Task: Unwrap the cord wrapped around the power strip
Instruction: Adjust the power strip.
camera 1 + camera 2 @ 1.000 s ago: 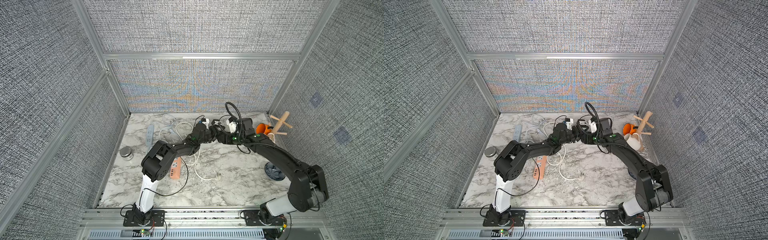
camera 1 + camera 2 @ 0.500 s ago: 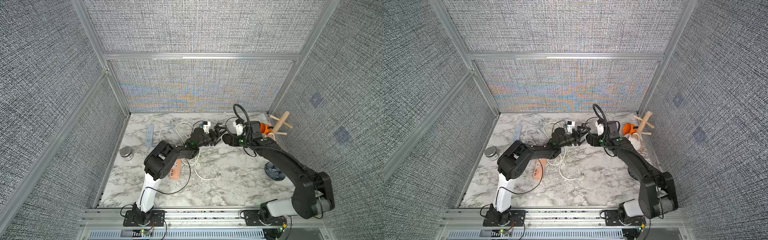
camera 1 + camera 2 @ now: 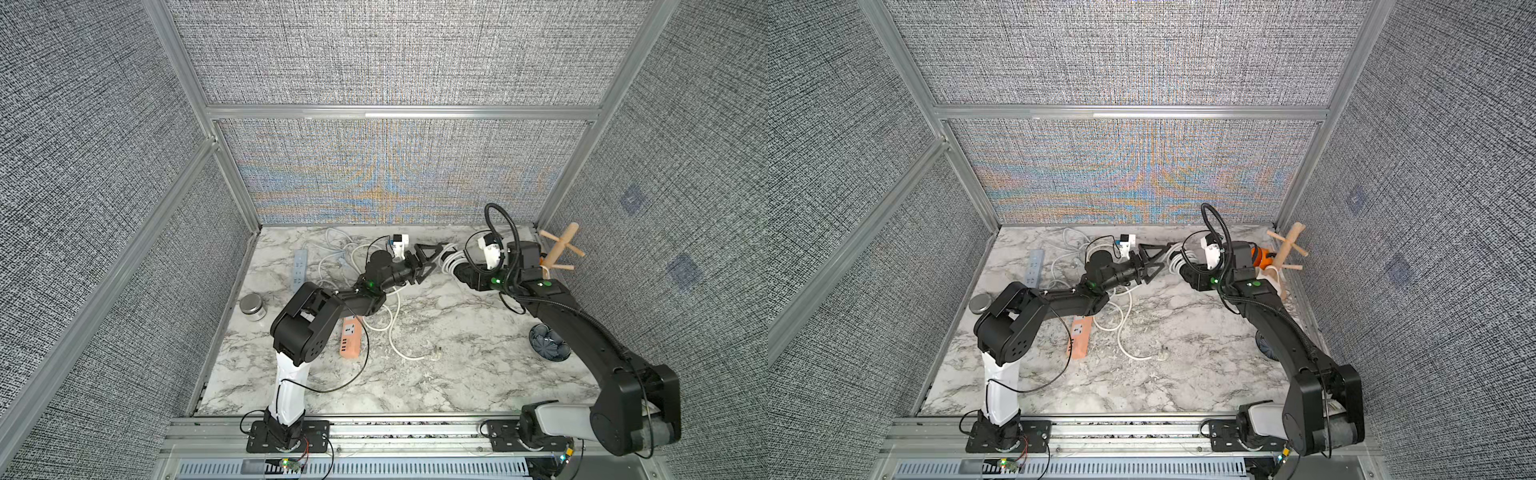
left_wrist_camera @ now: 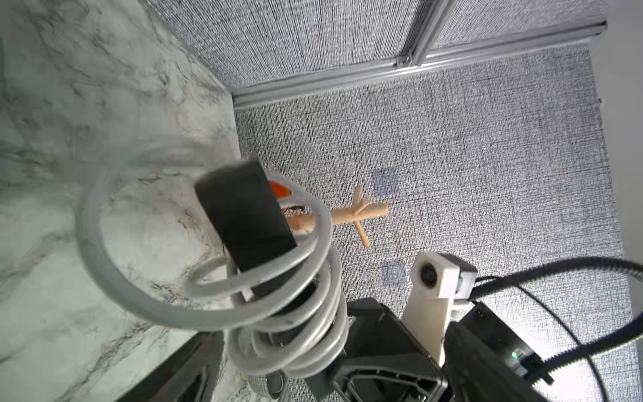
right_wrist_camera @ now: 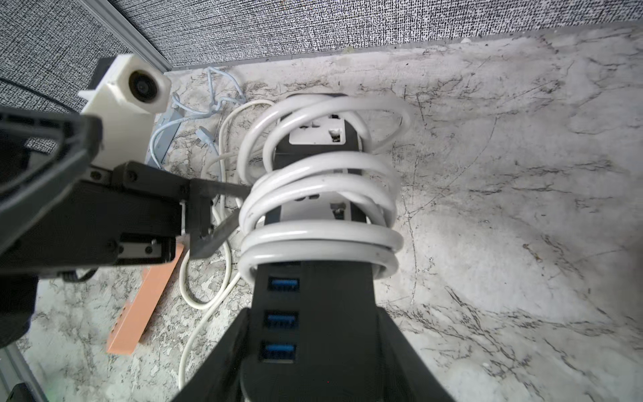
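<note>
Lifted power strip (image 5: 315,134) hangs above surface (image 3: 436,345), well away from wooden peg stand (image 3: 559,253), on stand's side facing surface's middle. USB end clamped by right end effector (image 5: 313,334), finger bases cut off by frame edge. White cord (image 5: 323,184) coils round strip's middle and hides most sockets. In both top views coils cover strip almost fully. Beyond coils from stand: left end effector (image 3: 436,257), spread wide, fingers blurred in right wrist view, contact with cord unclear. Nearest coil smeared in left wrist view.
</note>
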